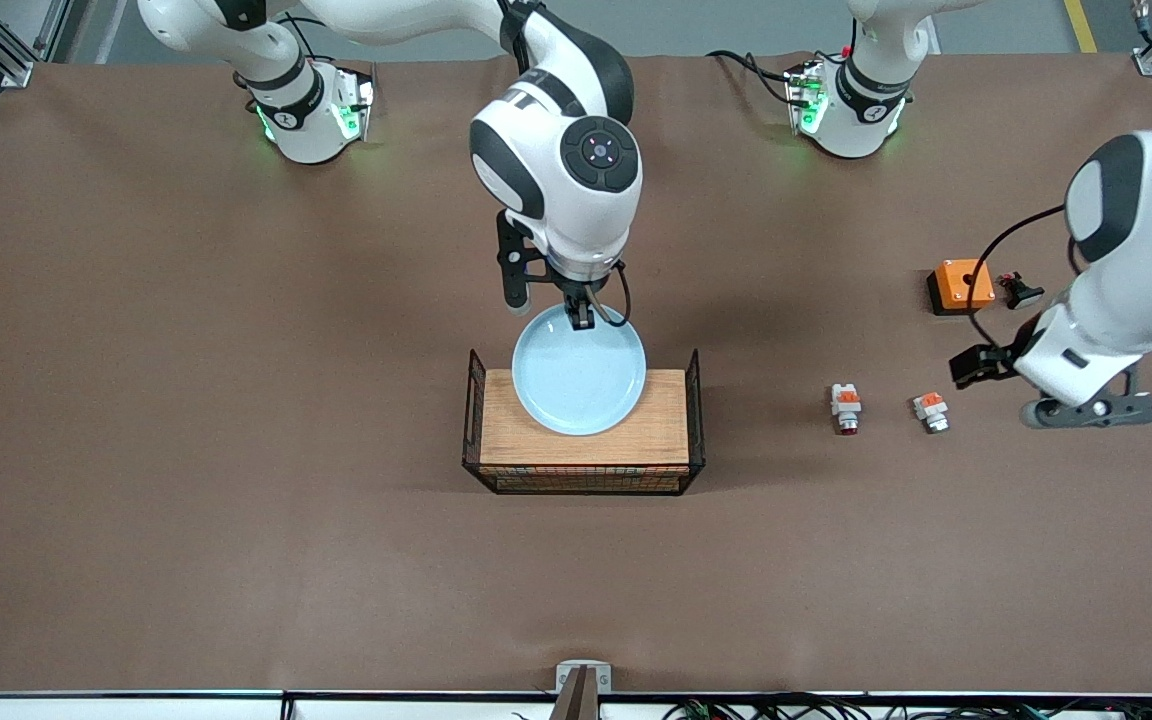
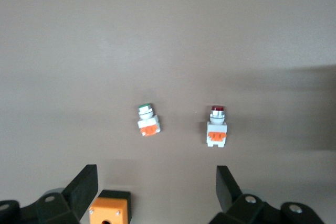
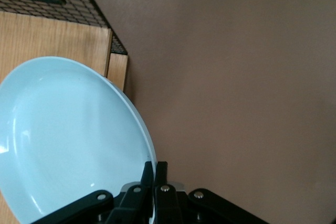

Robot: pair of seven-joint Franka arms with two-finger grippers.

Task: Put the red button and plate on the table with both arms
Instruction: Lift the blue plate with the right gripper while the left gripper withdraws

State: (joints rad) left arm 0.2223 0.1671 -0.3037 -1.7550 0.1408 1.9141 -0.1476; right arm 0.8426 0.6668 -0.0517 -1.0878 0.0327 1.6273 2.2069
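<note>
While the brown table (image 1: pixel 186 520) lay bare around the work, I saw the plate (image 1: pixel 579 375) lifted above the wooden-topped wire rack (image 1: pixel 584 440), its rim farthest from the front camera overhanging the board. The right gripper (image 1: pixel 582 318) had its fingers pinched nearly together on that overhanging rim, as the right wrist view confirmed (image 3: pixel 156 182). My main worry was the plate: held by one thin edge of glossy ware, it could swing down or slip free, or catch the rack's wire side and drag the rack along.

The left gripper (image 2: pixel 157 187) hung over the table toward the left arm's end, fingers spread wide and holding nothing. The red button (image 1: pixel 846 407) stood on the cloth, close beside the similar block with the pale tip (image 1: pixel 931 411), which lay nearer the left arm's end. I judged a mix-up likely there; a descent slightly off line would take the wrong block, or a finger would knock the red one over. The orange box (image 1: pixel 960 285) and a small black button (image 1: pixel 1019 291) sat farther from the camera, close under the arm.
</note>
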